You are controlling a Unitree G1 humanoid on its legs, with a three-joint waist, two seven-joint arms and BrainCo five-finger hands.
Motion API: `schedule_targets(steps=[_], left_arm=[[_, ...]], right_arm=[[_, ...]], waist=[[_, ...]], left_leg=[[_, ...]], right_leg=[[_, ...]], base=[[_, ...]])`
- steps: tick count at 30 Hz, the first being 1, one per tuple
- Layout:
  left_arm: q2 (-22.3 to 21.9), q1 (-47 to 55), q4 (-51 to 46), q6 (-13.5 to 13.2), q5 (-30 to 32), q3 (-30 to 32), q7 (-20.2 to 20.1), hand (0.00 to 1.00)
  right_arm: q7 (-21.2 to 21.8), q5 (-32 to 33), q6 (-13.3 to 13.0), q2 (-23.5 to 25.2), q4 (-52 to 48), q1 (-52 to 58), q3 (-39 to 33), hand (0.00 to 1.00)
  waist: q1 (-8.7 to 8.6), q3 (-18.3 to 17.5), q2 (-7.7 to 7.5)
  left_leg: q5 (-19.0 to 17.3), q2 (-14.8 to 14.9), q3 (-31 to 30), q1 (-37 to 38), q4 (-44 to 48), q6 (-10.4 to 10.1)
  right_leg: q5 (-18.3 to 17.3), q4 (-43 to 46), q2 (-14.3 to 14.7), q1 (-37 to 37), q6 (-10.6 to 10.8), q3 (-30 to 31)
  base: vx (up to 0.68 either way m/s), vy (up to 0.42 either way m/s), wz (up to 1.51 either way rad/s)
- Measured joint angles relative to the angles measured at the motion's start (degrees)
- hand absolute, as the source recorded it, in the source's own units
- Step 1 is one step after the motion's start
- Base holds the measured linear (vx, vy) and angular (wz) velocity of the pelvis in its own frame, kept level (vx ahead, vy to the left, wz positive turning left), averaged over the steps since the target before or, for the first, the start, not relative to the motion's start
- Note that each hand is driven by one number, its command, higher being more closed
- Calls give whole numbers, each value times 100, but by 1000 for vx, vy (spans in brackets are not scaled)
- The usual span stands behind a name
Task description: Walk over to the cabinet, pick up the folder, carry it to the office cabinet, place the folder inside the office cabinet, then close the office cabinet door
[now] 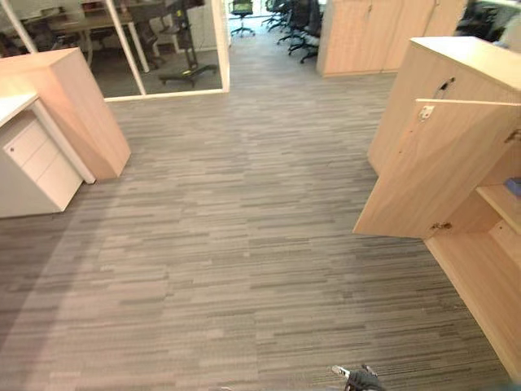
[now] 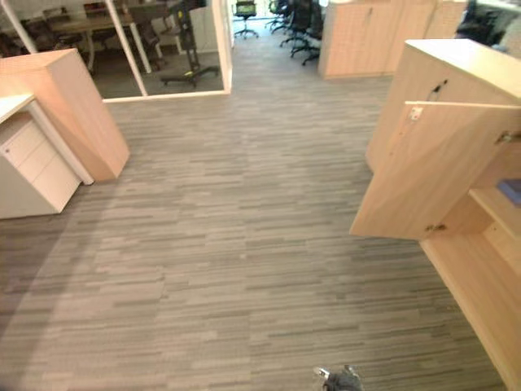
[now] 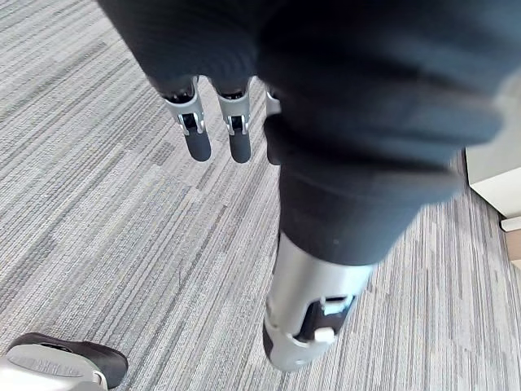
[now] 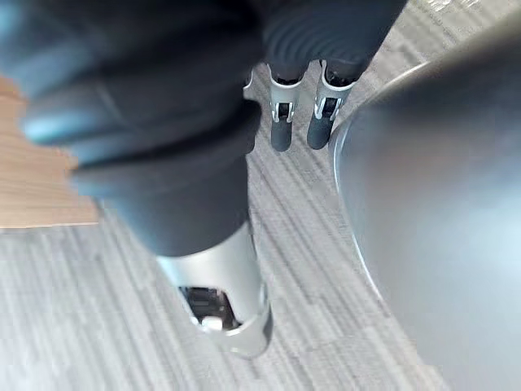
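The light-wood office cabinet (image 1: 456,73) stands at the right with its door (image 1: 444,171) swung open toward the room. On its inner shelf (image 1: 498,204) lies a flat blue item (image 1: 514,186), cut off by the view's edge; it may be the folder. My left hand (image 3: 198,134) hangs over the grey carpet with straight fingers and holds nothing. My right hand (image 4: 281,122) also hangs over the carpet, fingers straight and bare, with a wooden panel (image 4: 32,179) close beside it.
At the left stand a tilted-looking wooden cabinet (image 1: 73,106) and a white drawer unit (image 1: 37,167). A glass partition (image 1: 163,49), office chairs (image 1: 297,24) and more wooden cabinets (image 1: 374,32) stand at the back. Striped grey carpet (image 1: 244,244) stretches between them.
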Motion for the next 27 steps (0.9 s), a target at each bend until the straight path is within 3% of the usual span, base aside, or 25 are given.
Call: schedule_targets(steps=[2, 5, 7, 8, 9, 11, 15, 17, 19, 22, 25, 27], left_arm=[[-8, -29, -11, -14, 35, -34, 1, 0], [-47, -115, -68, -15, 62, -30, 11, 0], [-45, -154, -85, -16, 84, -28, 14, 0], [-46, -157, -83, -16, 121, -27, 16, 0], [-75, -174, -71, -12, 154, -24, 24, 0], [-189, -225, -117, -17, 241, -24, 28, 0], [-226, -445, -169, -20, 296, -18, 25, 0], [-232, -470, -283, -20, 268, -10, 23, 0], [-292, -457, -388, -19, 232, 145, 21, 0], [-279, -391, -427, -19, 67, 205, 33, 0], [-266, -341, -428, -22, 26, 148, 52, 0], [-256, -292, -403, -20, 22, 140, 76, 0]], right_arm=[[-12, -3, -58, 29, -56, -43, 123, 0], [-19, -2, -83, 40, -107, -128, 127, 0], [-25, -3, -103, 52, -108, -132, 128, 0], [-46, -3, -101, 46, -106, -94, 127, 0], [-67, 38, -120, 34, -113, -67, 98, 0], [-74, 2, -119, -15, -144, -77, 67, 0], [-101, 3, -119, 100, -222, 56, -243, 0], [-135, 26, -115, 169, -224, 135, -396, 0], [-138, 35, -108, 185, -314, 174, -372, 0], [-145, 171, -93, 180, -297, 147, -324, 0], [-186, 223, -81, 137, -36, -18, -327, 0], [-188, 274, -79, 140, 18, -152, -323, 0]], waist=[[-4, 90, 34], [-14, 283, 73], [-12, 316, 49], [-27, 336, 38], [-54, 374, 21], [-50, 372, 195], [-87, 354, 231], [-79, 342, 197], [-64, 327, 197], [27, 340, 221], [154, 395, 163], [233, 435, 139]], left_leg=[[2, 199, 51, 308, -176, -6], [-51, 424, 177, 572, -353, -102], [-107, 439, 217, 639, -444, -211], [-179, 414, 215, 721, -478, -316], [-305, 460, 157, 822, -467, -415], [-382, 674, 115, 851, -499, -512], [-436, 1069, -272, 947, -421, -616], [-577, 1263, -380, 681, 452, -829], [-655, 1655, -377, -331, 2819, -1044], [-721, 2175, -48, -1091, 4460, -939], [-805, 2119, 102, -1621, 4110, -853], [-779, 1710, -230, -1905, 2815, -879]], right_leg=[[-840, -383, 493, -217, 187, -1005], [-1004, -1709, 1030, -390, 304, -2085], [-904, -2573, 1188, -455, 208, -2435], [-667, -3138, 1277, -466, 81, -2430], [-302, -3194, 1362, -387, -272, -2391], [-568, -3147, 1549, -354, -200, -2500], [-1072, -3148, 1830, 3, -158, -2928], [-1146, -3396, 1956, 345, -130, -3088], [-1139, -3776, 2175, 692, -125, -3116], [-1151, -4182, 2481, 1174, -68, -2936], [-1025, -4466, 2455, 1463, -12, -2622], [-984, -4608, 2259, 1670, 72, -2264]], base=[[176, -4, -12], [182, -75, -18], [132, -105, -16], [205, -163, -2], [286, -212, 1], [307, -215, 10], [298, -233, 45], [284, -258, 42], [248, -146, 4], [260, -13, -34], [243, 66, -63], [266, 186, -81]])
